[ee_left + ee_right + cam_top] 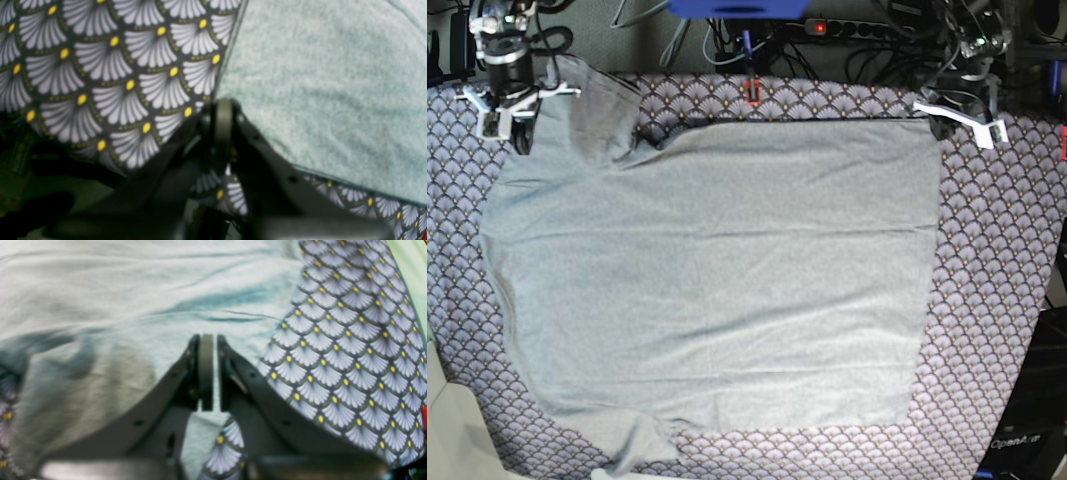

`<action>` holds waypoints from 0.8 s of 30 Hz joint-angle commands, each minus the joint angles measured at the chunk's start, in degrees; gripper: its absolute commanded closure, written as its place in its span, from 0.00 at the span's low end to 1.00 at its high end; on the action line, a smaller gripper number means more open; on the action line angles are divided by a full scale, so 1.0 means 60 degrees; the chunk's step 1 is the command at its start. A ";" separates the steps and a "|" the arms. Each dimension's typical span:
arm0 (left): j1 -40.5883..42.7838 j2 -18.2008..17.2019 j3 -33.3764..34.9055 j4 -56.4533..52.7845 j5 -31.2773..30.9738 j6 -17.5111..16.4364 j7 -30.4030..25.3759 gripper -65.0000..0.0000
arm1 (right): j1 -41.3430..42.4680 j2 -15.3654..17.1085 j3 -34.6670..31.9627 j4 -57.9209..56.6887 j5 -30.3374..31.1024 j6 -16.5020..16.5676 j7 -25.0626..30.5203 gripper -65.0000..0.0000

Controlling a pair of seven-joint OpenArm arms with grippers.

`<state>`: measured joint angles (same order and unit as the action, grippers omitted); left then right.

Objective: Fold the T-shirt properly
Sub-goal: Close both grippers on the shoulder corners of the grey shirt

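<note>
Desk (997, 300): covered edge to edge by a purple-grey cloth (992, 240) printed with scalloped fans and yellow dots. Behind its far edge: a tangle of dark cables (867, 40), a power strip with a red light (819, 27), and a blue object (735, 8) at top centre. T-shirt (717, 270): plain light grey, spread flat over most of the cloth, one sleeve at the near edge, the other at the far corner on the base view's left. Right gripper (209, 340): over that far sleeve corner, jaws almost together with a thin gap between the pads; whether fabric lies in it cannot be told. Left gripper (223, 106): at the far shirt corner on the base view's right, jaws clenched at the fabric's edge; a grasp cannot be confirmed.
</note>
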<state>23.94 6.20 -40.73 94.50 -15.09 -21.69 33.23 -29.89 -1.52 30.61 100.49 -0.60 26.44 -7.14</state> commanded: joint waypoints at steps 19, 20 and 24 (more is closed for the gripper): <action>0.0061 0.0161 0.0026 0.1005 -0.0071 -0.0055 0.0256 1.00 | 0.1341 -0.0208 0.1660 -0.2719 0.0151 0.1521 -0.0210 0.69; 0.0061 0.0235 0.0026 0.1166 -0.0071 -0.0055 0.0256 1.00 | 0.1341 -0.0208 0.1660 -0.2806 0.0151 0.1521 -0.0210 0.69; 0.0075 0.0249 0.0158 0.1488 -0.0071 -0.0055 0.0256 1.00 | 0.1311 -0.0223 0.1675 -0.2865 0.0151 0.1521 -0.0210 0.69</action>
<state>24.23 7.84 -39.81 102.41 -14.81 -21.65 35.81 -21.47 -3.01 40.47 83.50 1.96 35.18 -5.26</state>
